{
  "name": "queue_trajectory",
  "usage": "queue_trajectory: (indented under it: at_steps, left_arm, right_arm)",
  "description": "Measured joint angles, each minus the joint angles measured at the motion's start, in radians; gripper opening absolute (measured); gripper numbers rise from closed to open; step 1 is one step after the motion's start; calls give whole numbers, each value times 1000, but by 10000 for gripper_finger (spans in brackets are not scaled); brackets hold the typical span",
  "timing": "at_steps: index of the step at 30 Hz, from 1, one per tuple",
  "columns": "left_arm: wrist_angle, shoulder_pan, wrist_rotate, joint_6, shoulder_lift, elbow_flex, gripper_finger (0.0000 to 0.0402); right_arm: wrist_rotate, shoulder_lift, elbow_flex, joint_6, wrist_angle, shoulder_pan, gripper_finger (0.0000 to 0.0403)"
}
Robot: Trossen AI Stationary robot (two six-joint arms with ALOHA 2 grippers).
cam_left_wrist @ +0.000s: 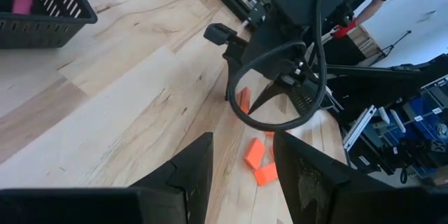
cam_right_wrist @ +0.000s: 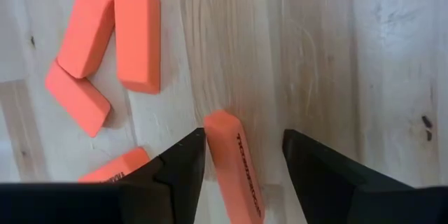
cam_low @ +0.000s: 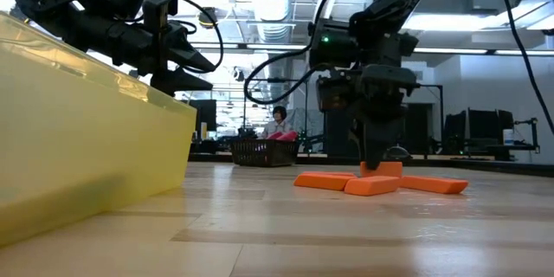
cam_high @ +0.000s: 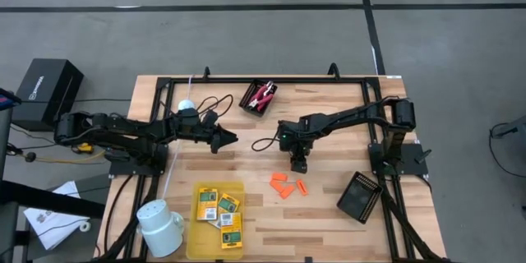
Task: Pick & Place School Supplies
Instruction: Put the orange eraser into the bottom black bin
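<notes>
Several orange erasers [cam_high: 285,185] lie flat on the wood table, right of its middle. My right gripper [cam_high: 297,166] points steeply down over them, open. Its fingers stand on either side of one eraser [cam_right_wrist: 234,175], which lies along the gap; the others [cam_right_wrist: 136,31] lie beside it. My left gripper [cam_high: 233,139] hangs open above the table's middle with nothing between its fingers [cam_left_wrist: 196,171]. Yellow-and-green packets [cam_high: 220,209] lie in a yellow tray [cam_high: 197,193] near the front edge. A red-handled scissor-like tool [cam_high: 263,94] lies in a black basket [cam_high: 246,107] at the far edge. My right gripper comes from above with its fingers along the eraser's two long sides. One finger [cam_right_wrist: 185,157] stands right against the eraser's long side [cam_right_wrist: 213,140], and whether it touches I cannot tell. The other finger is apart from it. The eraser lies flat on the table.
A white mug [cam_high: 160,226] lies at the front left corner beside the tray. A second black basket [cam_high: 359,196] sits tilted at the front right. A small white disc [cam_high: 186,105] rests at the far left. Black cables loop over the table's far half.
</notes>
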Motion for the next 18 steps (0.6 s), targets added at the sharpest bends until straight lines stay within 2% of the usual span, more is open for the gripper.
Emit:
queue_trajectory:
  at_steps: [5, 9, 12, 16, 18]
  left_arm:
    - [-1, 0, 0, 0, 0, 0, 145]
    - [-1, 0, 0, 0, 0, 0, 145]
    - [-1, 0, 0, 0, 0, 0, 145]
    - [-1, 0, 0, 0, 0, 0, 145]
    - [-1, 0, 0, 0, 0, 0, 145]
  right_arm:
    - [-2, 2, 0, 0, 3, -2, 174]
    - [5, 3, 0, -1, 6, -4, 148]
    - [3, 4, -2, -1, 8, -13, 110]
    - [1, 6, -2, -16, 11, -13, 31]
    - [-5, 6, -2, -22, 10, -19, 21]
